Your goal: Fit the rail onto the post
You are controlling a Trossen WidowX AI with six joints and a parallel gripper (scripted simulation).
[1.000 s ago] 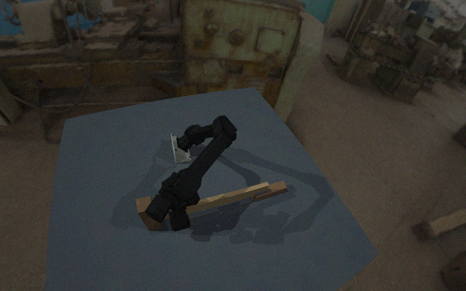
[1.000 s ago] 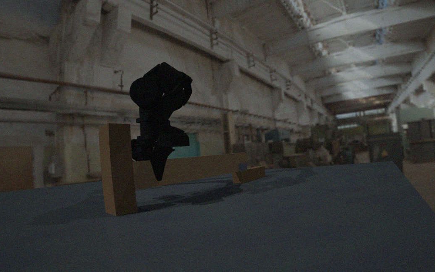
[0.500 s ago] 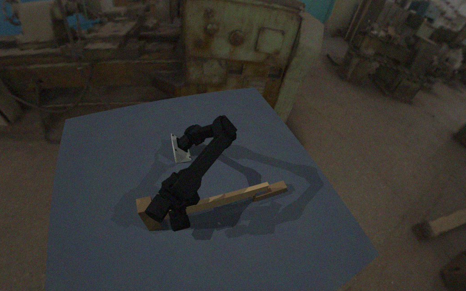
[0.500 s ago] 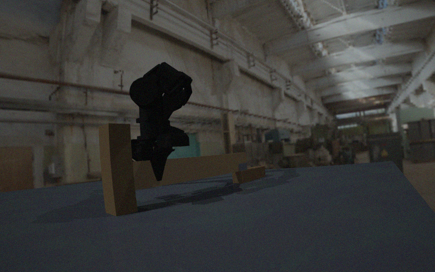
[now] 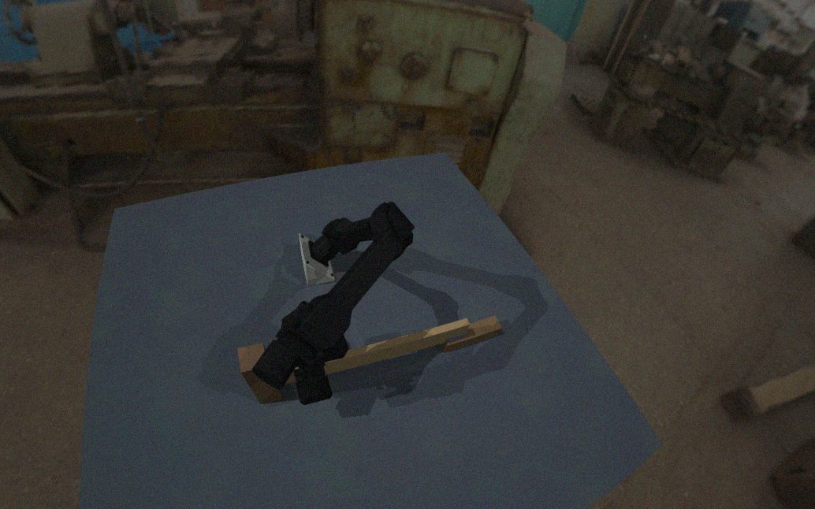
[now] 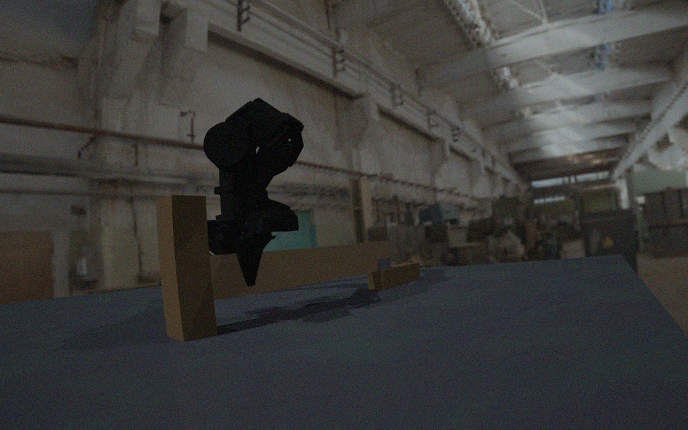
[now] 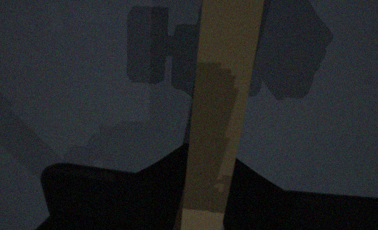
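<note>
The long wooden rail (image 5: 397, 347) (image 6: 309, 264) (image 7: 227, 43) runs about level above the blue table (image 5: 176, 443) (image 6: 442, 347). Its far end sits on the low footboard block (image 5: 481, 332) (image 6: 395, 275). Its near end reaches the short upright post (image 5: 251, 373) (image 6: 183, 267) at the left. The pegs and the joint are hidden by the arm. My gripper (image 5: 312, 380) (image 6: 250, 275) (image 7: 202, 151) is shut on the rail close to the post, one finger on each side.
The arm's base stands behind the rail, next to a grey triangular plate (image 5: 314, 262). The table edge lies to the right and front. A loose wooden beam (image 5: 796, 383) lies on the floor far right.
</note>
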